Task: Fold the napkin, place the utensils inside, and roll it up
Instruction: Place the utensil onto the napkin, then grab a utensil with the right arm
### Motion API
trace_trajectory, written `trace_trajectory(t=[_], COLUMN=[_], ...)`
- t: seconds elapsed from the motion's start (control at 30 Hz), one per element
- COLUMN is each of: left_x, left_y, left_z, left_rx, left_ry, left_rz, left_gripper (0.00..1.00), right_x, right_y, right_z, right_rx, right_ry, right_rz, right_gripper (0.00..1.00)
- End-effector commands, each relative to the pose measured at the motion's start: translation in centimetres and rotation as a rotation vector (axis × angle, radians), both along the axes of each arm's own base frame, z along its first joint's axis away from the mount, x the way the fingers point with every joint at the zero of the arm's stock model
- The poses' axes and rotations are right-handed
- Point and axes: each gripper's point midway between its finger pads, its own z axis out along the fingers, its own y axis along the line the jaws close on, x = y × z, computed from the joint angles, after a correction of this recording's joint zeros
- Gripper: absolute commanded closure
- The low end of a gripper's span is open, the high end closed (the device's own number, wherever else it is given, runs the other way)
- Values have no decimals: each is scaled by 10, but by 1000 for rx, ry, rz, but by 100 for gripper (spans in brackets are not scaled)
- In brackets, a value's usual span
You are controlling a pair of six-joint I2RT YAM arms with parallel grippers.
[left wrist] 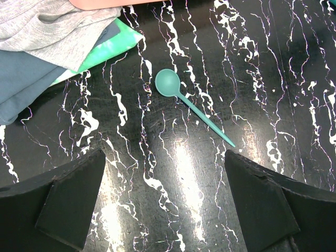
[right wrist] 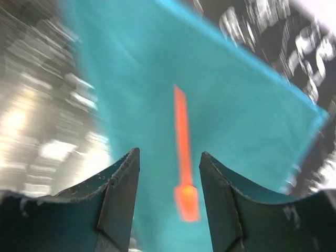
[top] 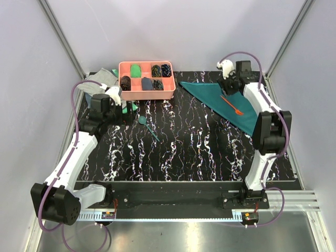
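Napkin [top: 219,98]: folded to a triangle, far right of table [top: 210,157].
Fork [top: 231,105]: laid on napkin.
Spoon [top: 148,126]: laid on table, left of centre.
Left gripper [left wrist: 165,178]: spread wide, nothing held.
Right gripper [right wrist: 169,173]: parted, nothing held, over fork.

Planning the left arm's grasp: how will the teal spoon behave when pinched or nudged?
The spoon looks like thin plastic, so it is probably light and stiff. Its slim handle lies flat on the glossy table, so it may skid or spin when nudged. The rounded bowl might make it rock.
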Motion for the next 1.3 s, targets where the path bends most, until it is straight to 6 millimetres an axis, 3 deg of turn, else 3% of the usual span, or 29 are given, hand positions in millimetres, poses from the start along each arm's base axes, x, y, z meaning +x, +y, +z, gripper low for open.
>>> trace_trajectory(t=[0.0, 0.03, 0.13, 0.17, 0.2, 0.23, 0.27, 0.33, 0.37, 0.4, 0.47, 0.5, 0.53, 0.6, 0.63, 0.7, 0.83, 1.27], left_x=[2, 3, 2, 2, 2, 2, 2, 2, 1, 1, 1, 1, 0, 0, 1, 0, -1, -1], left_y=[-1, 0, -2, -3, -3, -4, -4, -5, -5, -4, -3, -3, -2, -2, -1, -2, -4, -4], left_z=[15, 16, 15, 15, 15, 16, 17, 18, 18, 18, 20, 20, 20, 21, 21, 21, 24, 26], left_rx=[-10, -11, -15, -19, -21, -24, -26, -29, -28, -29, -27, -25, -24, -21, -20, -22, -29, -35], left_ry=[-61, -63, -58, -58, -58, -60, -60, -64, -62, -64, -72, -71, -73, -75, -77, -78, -84, -87], left_rz=[-1, 1, -6, -9, -7, -11, -10, -12, -12, -11, -9, -7, -6, -2, 0, -6, -13, -14], left_gripper=[1, 1, 1, 1, 1, 1, 1, 1, 1, 1, 1, 1, 1, 1, 1, 1, 1, 1], right_x=[-26, -43, -72, -92, -97, -108, -129, -134, -148, -154, -150, -161, -153, -160, -153, -153, -147, -158], right_y=[109, 147, 203, 239, 261, 277, 313, 343, 365, 376, 392, 404, 408, 416, 420, 419, 420, 432], right_z=[88, 85, 69, 61, 62, 48, 44, 26, 19, -4, -10, -29, -26, -47, -43, -58, -65, -94], right_rx=[421, 510, 588, 605, 636, 676, 682, 666, 648, 612, 586, 547, 519, 445, 418, 365, 302, 224], right_ry=[-45, 23, 133, 178, 163, 220, 239, 236, 250, 288, 268, 298, 252, 259, 215, 215, 178, 219], right_rz=[69, 100, 130, 188, 231, 194, 254, 232, 260, 251, 216, 222, 198, 189, 176, 160, 146, 230], right_gripper=[41, 41, 40, 40, 40, 41, 41, 41, 41, 42, 43, 43, 43, 43, 43, 44, 45, 49])
